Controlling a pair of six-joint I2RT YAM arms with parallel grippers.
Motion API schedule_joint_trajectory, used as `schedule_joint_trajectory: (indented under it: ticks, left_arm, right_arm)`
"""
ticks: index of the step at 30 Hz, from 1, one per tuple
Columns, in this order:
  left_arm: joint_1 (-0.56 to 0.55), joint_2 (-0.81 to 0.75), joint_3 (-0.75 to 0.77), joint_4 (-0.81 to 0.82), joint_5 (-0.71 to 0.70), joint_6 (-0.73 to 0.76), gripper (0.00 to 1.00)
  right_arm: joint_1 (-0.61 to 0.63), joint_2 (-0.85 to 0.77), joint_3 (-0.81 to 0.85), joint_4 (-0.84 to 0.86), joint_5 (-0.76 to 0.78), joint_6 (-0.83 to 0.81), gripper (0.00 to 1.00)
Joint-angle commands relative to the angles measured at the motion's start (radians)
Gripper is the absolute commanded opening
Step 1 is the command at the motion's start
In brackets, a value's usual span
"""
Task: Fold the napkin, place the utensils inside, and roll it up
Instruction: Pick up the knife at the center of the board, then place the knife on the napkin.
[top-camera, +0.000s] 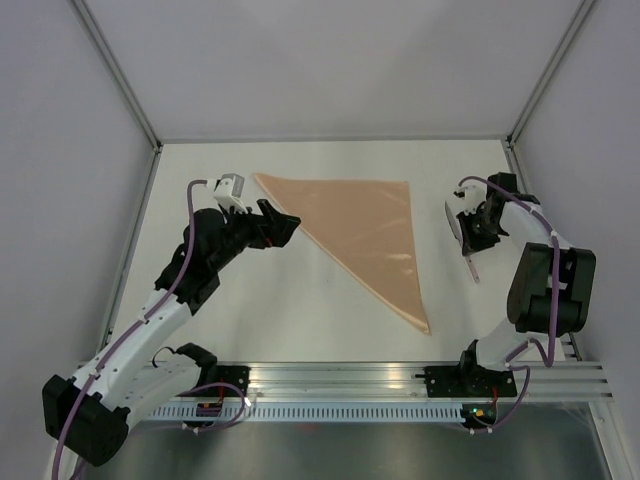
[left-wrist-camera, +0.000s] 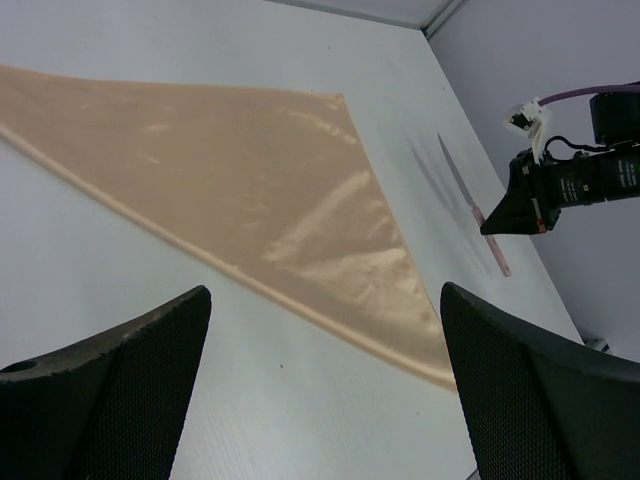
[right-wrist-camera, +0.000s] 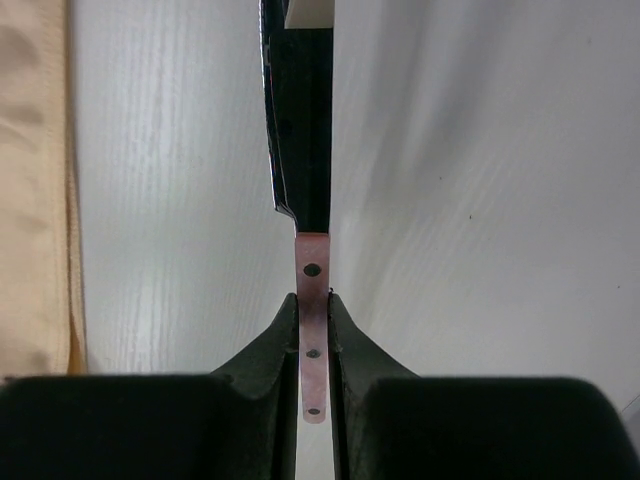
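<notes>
Since the napkin (top-camera: 355, 225) lies folded into a triangle at the upper centre of the top view, the utensil (right-wrist-camera: 313, 285) — at that view's right, well apart from the cloth — is judged the step in hand. It should be carried level and laid along the long fold. The right end effector (right-wrist-camera: 313, 318) is clamped on its pinkish handle; the left end effector (top-camera: 283, 222) is spread wide, empty, just beside the napkin's left edge over the tabletop (top-camera: 250, 320).

White table (top-camera: 250, 320) enclosed by plain grey walls (top-camera: 330, 60).
</notes>
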Motion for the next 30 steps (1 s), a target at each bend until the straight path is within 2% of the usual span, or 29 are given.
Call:
schedule_joint_trajectory:
  ticks: [1, 6, 7, 18, 24, 30]
  left_arm:
    - [0.004, 0.018, 0.07, -0.023, 0.004, -0.016, 1.0]
    - [0.004, 0.041, 0.124, -0.061, -0.016, -0.002, 1.0]
    - [0.004, 0.041, 0.147, -0.083, -0.028, -0.002, 1.0]
    - [0.004, 0.002, 0.297, -0.235, -0.109, 0.041, 1.0]
    - [0.006, -0.022, 0.343, -0.304, -0.149, 0.06, 1.0]
    - [0.006, -0.036, 0.343, -0.317, -0.16, 0.066, 1.0]
  right_arm:
    - [0.059, -0.046, 0.089, -0.063, -0.013, 0.043, 0.01]
    - [0.18, 0.015, 0.238, -0.119, 0.011, 0.085, 0.01]
    - [0.244, 0.031, 0.261, -0.125, 0.013, 0.101, 0.0]
    - [0.619, 0.307, 0.545, -0.191, 0.025, 0.218, 0.0]
    - [0.743, 0.442, 0.686, -0.205, 0.039, 0.25, 0.01]
    - [0.795, 0.535, 0.773, -0.212, 0.034, 0.307, 0.01]
